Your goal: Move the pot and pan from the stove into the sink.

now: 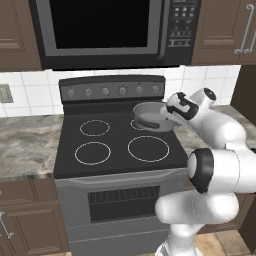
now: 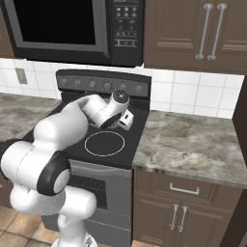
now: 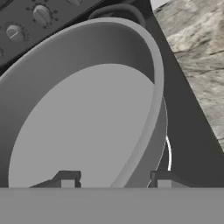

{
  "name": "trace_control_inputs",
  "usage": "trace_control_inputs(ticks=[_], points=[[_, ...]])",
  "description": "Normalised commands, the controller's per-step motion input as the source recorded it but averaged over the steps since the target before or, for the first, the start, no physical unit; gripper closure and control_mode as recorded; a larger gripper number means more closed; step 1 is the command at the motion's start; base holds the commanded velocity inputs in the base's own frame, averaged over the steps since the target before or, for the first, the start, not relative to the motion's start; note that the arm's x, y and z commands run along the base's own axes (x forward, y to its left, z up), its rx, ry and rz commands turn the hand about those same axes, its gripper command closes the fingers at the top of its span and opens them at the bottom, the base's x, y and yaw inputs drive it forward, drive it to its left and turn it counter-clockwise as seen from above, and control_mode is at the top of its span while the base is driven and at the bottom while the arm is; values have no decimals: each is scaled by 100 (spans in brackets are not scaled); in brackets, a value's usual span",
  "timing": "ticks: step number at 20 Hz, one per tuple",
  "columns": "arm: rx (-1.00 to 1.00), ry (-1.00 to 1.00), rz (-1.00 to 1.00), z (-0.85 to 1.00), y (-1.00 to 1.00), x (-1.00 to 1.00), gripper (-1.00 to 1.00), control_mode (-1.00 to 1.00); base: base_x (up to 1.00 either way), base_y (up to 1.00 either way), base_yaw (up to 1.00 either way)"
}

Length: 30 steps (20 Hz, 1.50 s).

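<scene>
Astride the pot [image 3: 83, 127] rim, tool [image 3: 114, 180] half-open.

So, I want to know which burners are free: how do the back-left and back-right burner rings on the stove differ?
The back-left ring lies bare and shows whole, while the back-right ring is mostly covered by the pot, with only an arc of it showing. The claw straddles the pot's wall at the back-right ring, and nothing is at the back-left one. Both are white rings on the black stove top.
</scene>
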Motion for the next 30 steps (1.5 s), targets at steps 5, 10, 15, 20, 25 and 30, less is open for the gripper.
trace_control_inputs(ticks=[5,10,15,20,25,30], points=[[0,0,17,37,12,-88,100,-100,0,0,0],[0,0,18,36,14,-85,100,-100,0,0,0],[0,-2,17,28,16,-80,100,-100,0,0,0],[0,-16,14,17,17,-70,100,-100,0,0,0],[0,-29,10,10,15,-64,100,-100,0,0,0],[0,-30,10,7,14,-65,100,-100,0,0,0]])
